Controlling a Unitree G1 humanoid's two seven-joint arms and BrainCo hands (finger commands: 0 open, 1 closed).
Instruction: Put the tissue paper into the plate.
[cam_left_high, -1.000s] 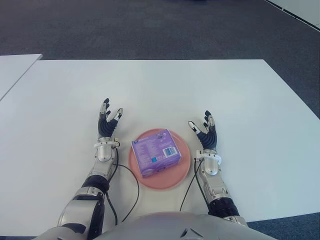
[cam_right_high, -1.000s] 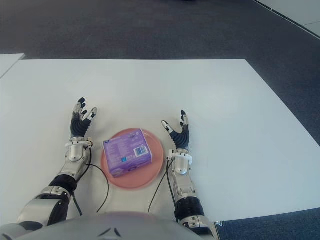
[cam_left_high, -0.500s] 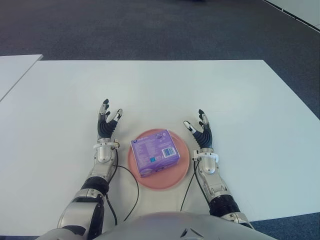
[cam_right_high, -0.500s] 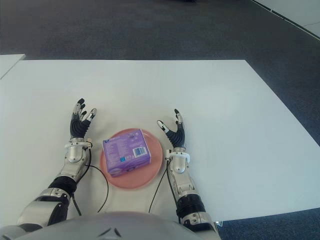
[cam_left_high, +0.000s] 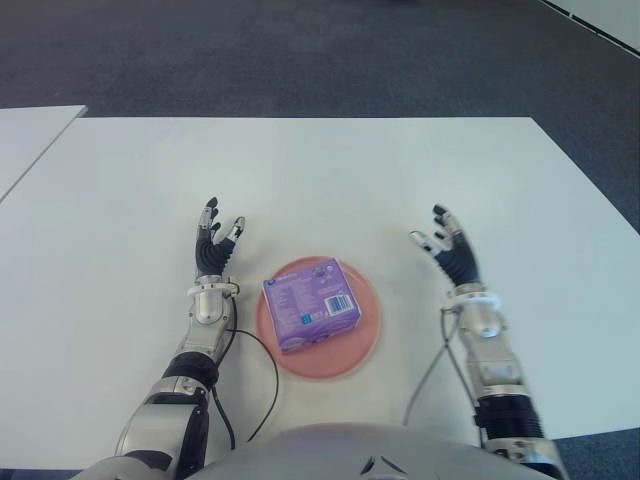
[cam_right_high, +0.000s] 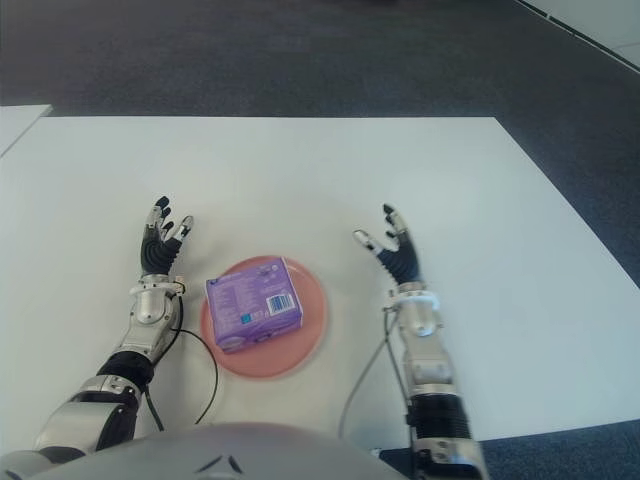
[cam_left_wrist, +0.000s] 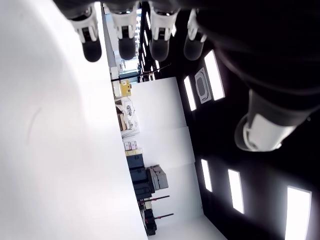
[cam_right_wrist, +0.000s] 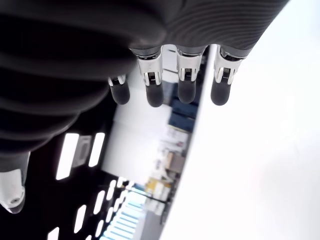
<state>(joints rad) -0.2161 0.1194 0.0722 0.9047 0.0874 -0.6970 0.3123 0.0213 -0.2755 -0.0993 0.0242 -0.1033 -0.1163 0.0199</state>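
A purple tissue pack (cam_left_high: 310, 311) lies inside the pink plate (cam_left_high: 366, 330) near the table's front edge. My left hand (cam_left_high: 214, 244) is just left of the plate, fingers spread and empty. Well to the plate's right, my right hand (cam_left_high: 447, 251) is also open with nothing in it. Both wrist views show only straight fingers (cam_left_wrist: 127, 36) and fingers (cam_right_wrist: 186, 80) with nothing held.
The white table (cam_left_high: 330, 180) stretches wide behind and beside the plate. A black cable (cam_left_high: 268, 370) loops on the table by the plate's left side. A second white table (cam_left_high: 25, 140) edge shows at far left. Dark carpet lies beyond.
My right hand has moved to the right, away from the plate's rim. The left hand, plate and tissue pack are where they were.
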